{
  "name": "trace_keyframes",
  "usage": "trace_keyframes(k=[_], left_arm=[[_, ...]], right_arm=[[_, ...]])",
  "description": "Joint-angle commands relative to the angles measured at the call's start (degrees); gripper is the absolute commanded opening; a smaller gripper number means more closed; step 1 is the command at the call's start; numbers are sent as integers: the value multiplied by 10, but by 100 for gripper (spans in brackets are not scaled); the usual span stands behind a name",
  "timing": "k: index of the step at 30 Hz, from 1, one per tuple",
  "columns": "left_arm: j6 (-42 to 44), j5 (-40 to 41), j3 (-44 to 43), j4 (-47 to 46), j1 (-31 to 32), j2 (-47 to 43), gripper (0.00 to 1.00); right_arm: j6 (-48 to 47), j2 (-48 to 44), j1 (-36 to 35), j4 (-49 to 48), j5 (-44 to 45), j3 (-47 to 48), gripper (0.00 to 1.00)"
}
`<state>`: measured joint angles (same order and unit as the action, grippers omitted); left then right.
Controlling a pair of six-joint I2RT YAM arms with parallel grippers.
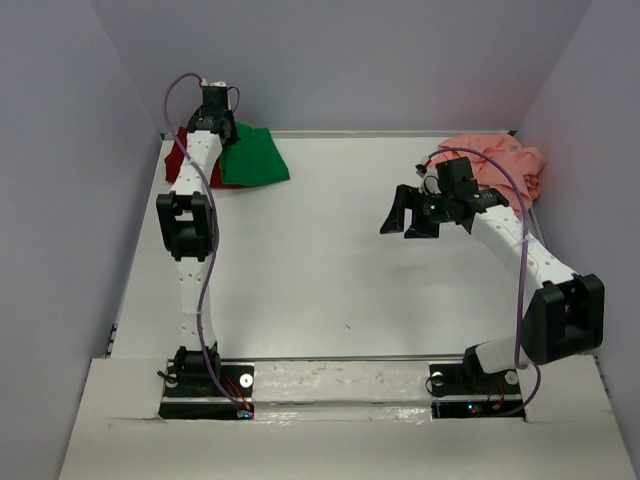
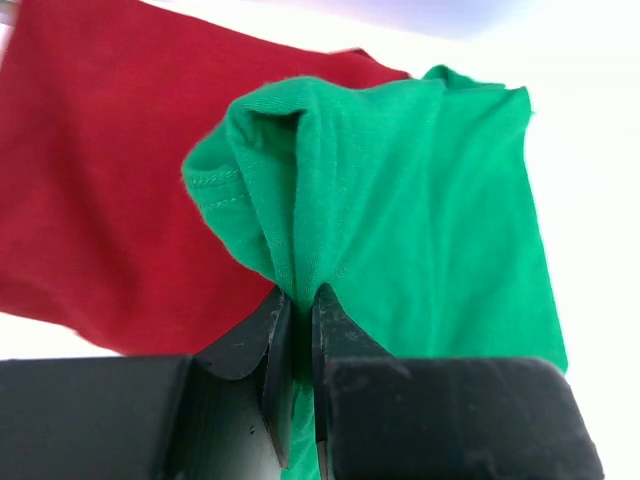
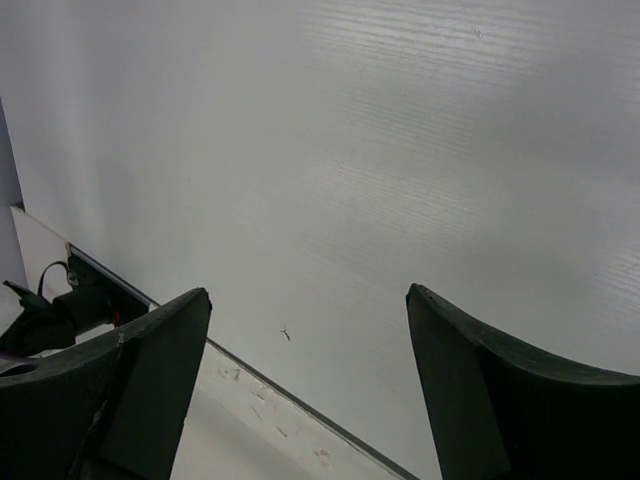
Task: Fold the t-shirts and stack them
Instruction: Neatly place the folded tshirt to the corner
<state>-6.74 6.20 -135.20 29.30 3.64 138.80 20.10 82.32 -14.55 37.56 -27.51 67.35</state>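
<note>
The bright green t-shirt is folded into a rectangle and held up at one side at the table's far left, partly on the dark red t-shirt. My left gripper is over them, shut on a pinched fold of the green t-shirt; the red t-shirt lies flat beneath it in the left wrist view, left of the gripper. The salmon pink t-shirt lies crumpled at the far right corner. My right gripper hangs open and empty above the bare table, left of the pink t-shirt. The right wrist view shows the gripper over bare table only.
The white table is walled by grey panels on three sides. Its near edge with a raised strip and the arm bases runs along the front.
</note>
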Motion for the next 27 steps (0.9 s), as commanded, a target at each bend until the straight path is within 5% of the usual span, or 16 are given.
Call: trace_keyframes(k=[1,27], left_arm=[[14,20,-38,-29,-31,-60,0],[14,9,-60,-61,-83,-63,0]], right_arm=[[-2,4,0,2,-11,8,85],[8,27,-5,2,-21,27,85]])
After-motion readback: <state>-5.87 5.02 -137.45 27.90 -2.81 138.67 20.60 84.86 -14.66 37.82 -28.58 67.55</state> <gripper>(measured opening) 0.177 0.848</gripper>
